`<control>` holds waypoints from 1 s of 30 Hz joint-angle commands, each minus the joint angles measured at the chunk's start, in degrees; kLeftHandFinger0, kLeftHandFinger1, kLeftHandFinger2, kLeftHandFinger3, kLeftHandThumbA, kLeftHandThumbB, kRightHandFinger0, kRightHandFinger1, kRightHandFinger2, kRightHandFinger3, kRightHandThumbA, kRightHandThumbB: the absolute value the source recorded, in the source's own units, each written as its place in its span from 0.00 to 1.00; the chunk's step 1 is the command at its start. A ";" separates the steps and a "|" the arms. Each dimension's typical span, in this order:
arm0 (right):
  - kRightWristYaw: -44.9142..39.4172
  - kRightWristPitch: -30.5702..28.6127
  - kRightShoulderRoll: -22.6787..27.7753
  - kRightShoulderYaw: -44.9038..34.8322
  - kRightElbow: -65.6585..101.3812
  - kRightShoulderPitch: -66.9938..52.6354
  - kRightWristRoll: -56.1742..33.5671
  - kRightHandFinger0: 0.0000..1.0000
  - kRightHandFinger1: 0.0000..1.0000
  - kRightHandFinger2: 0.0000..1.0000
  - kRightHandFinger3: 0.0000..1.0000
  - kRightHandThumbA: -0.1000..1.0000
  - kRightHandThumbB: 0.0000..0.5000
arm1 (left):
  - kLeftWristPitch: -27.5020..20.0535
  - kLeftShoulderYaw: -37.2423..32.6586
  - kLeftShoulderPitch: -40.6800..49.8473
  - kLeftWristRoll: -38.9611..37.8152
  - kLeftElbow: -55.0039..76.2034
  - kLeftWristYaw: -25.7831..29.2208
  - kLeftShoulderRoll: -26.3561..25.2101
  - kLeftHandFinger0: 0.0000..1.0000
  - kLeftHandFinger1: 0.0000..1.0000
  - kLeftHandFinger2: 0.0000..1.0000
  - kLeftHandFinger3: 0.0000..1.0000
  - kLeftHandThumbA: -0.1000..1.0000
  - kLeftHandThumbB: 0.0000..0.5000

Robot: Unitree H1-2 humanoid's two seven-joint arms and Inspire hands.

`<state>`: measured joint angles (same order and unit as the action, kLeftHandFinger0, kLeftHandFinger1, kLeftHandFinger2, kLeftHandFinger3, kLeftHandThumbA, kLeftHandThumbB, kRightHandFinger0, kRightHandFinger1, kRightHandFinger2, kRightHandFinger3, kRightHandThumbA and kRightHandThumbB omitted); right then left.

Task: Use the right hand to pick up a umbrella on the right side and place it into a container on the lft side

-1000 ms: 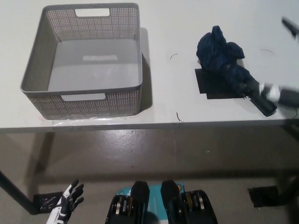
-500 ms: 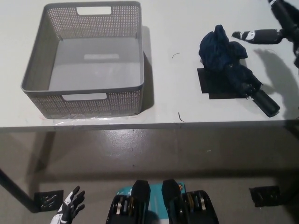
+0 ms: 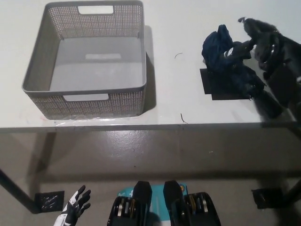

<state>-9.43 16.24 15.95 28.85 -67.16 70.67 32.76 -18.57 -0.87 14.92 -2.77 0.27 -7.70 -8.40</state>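
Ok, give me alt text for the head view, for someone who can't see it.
The robot's black right hand reaches over a folded dark blue umbrella lying on the right of a white table; whether it grips it is unclear. An empty grey basket sits on the left, and the white left hand hangs low, fingers apart.

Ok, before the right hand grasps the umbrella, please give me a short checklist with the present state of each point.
1. Right hand above the umbrella: ok.
2. Hand shut on the umbrella: cannot tell, motion blur hides its fingers.
3. Umbrella lies folded on the table, partly over a black patch: ok.
4. Basket on the left side has nothing inside: ok.
5. Left hand low at the lower left, open, out of the way: ok.
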 commanded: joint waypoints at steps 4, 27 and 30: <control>5.52 -0.91 -3.07 2.47 -6.00 3.86 2.36 1.00 1.00 1.00 1.00 1.00 0.86 | -1.39 0.34 -1.21 -1.34 2.71 -1.13 -1.49 1.00 1.00 1.00 1.00 1.00 0.15; 18.54 -4.86 -1.62 1.69 -13.84 -9.70 0.78 0.29 0.40 0.54 0.78 0.10 0.64 | -2.43 1.28 -1.09 -1.25 2.59 -0.46 -1.47 1.00 1.00 1.00 1.00 1.00 0.16; 22.73 -9.35 -1.87 -1.38 -13.01 -10.45 -1.53 0.23 0.33 0.45 0.77 0.00 0.42 | -2.21 1.11 0.20 -1.88 2.86 -1.10 -1.70 1.00 1.00 1.00 1.00 1.00 0.17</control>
<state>6.23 12.11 12.71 29.96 -78.76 63.49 34.05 -19.06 0.34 13.81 -3.43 1.20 -7.78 -9.45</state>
